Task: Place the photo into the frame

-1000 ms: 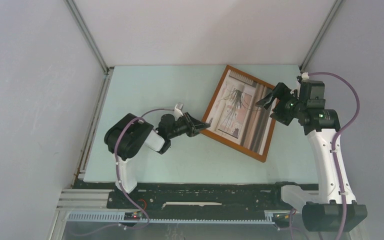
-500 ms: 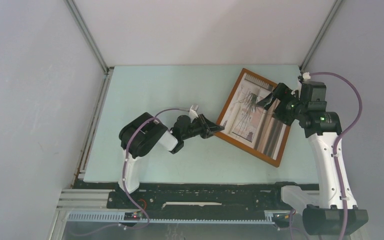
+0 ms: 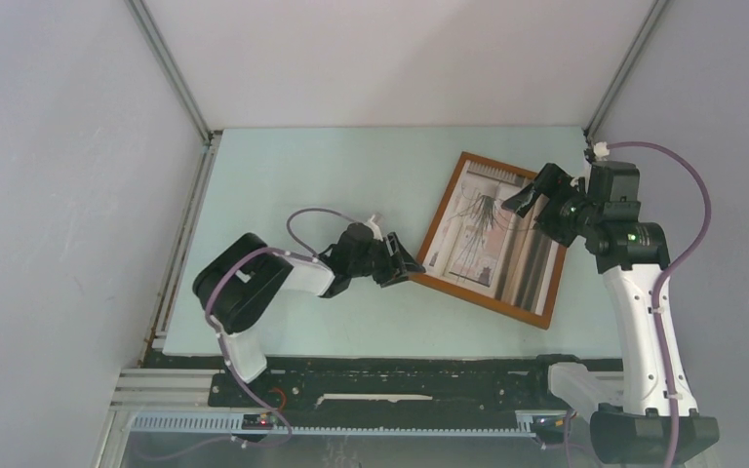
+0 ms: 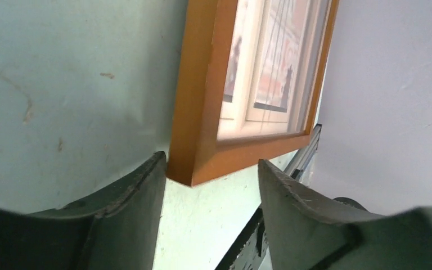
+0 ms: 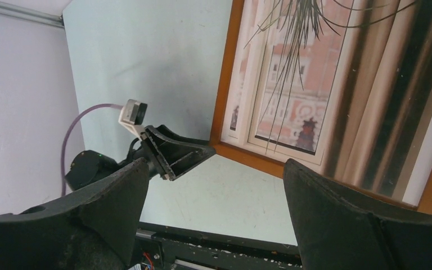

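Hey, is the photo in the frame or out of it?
In. The photo fills the frame, whose wooden border surrounds it on every visible side in the top view.

- The desk [image 3: 302, 175] is a flat, pale mint-green rectangular surface set between light grey walls.
- In the left wrist view its green top shows faint scuffs and small dark specks.
- A thin light-brown wooden rectangular picture frame [image 3: 483, 300] lies flat on the right half of the desk, turned askew to its edges.
- A white-bordered rectangular print [image 3: 492, 229] of spindly dark plant lines, pink-beige areas and dark brown stripes sits inside the frame's rim.
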`<state>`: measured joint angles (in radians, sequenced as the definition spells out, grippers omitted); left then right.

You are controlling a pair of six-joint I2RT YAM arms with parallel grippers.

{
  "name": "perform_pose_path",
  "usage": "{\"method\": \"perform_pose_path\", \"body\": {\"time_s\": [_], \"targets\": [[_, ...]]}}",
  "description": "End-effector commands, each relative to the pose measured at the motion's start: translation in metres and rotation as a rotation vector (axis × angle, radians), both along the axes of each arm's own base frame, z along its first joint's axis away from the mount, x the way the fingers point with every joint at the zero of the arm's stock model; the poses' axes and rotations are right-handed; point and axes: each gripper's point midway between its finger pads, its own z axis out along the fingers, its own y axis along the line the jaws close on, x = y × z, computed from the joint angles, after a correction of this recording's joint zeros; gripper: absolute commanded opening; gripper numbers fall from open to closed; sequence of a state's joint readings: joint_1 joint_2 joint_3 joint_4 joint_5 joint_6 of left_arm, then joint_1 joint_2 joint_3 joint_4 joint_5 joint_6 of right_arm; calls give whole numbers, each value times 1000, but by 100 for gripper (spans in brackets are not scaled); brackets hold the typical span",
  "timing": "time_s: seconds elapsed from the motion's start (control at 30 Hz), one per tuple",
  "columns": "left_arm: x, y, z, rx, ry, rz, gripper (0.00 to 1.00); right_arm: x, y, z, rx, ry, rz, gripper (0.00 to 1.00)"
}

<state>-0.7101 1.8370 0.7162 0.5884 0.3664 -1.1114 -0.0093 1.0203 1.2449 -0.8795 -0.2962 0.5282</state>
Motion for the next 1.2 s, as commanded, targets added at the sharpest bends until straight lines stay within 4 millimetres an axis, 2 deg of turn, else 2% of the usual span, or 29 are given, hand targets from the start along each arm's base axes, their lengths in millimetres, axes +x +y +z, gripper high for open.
{"method": "perform_pose_path", "body": {"time_s": [0.0, 0.13, 0.17, 0.27, 0.37, 0.5, 0.63, 0.73, 0.77, 0.87, 0.97, 1.17], "targets": [[2, 19, 14, 130, -87, -19, 68, -2, 0, 5, -16, -27, 6, 95], [5, 39, 22, 238, -139, 7, 75, -3, 0, 6, -14, -31, 4, 95], [6, 46, 24, 281, -166, 14, 77, -3, 0, 8, -13, -39, 4, 98], [10, 69, 46, 358, -257, 58, 79, -7, 10, 16, -13, -70, 40, 100], [10, 89, 91, 386, -382, 93, 82, -15, 16, 32, -32, -114, 68, 100], [13, 114, 186, 392, -621, 154, 85, -30, 25, 54, -99, -185, 123, 100], [10, 154, 274, 479, -822, 237, 90, -51, 28, 75, -171, -299, 181, 100], [0, 181, 334, 505, -946, 302, 94, -71, 23, 102, -173, -416, 184, 100], [-6, 192, 358, 497, -989, 336, 96, -83, 21, 116, -171, -473, 192, 100], [-18, 220, 400, 506, -1069, 428, 100, -106, 15, 144, -174, -596, 192, 100], [-33, 244, 431, 496, -1132, 506, 100, -122, 8, 160, -190, -675, 177, 100], [-62, 279, 473, 459, -1218, 609, 100, -136, 1, 175, -209, -772, 160, 100]]}}
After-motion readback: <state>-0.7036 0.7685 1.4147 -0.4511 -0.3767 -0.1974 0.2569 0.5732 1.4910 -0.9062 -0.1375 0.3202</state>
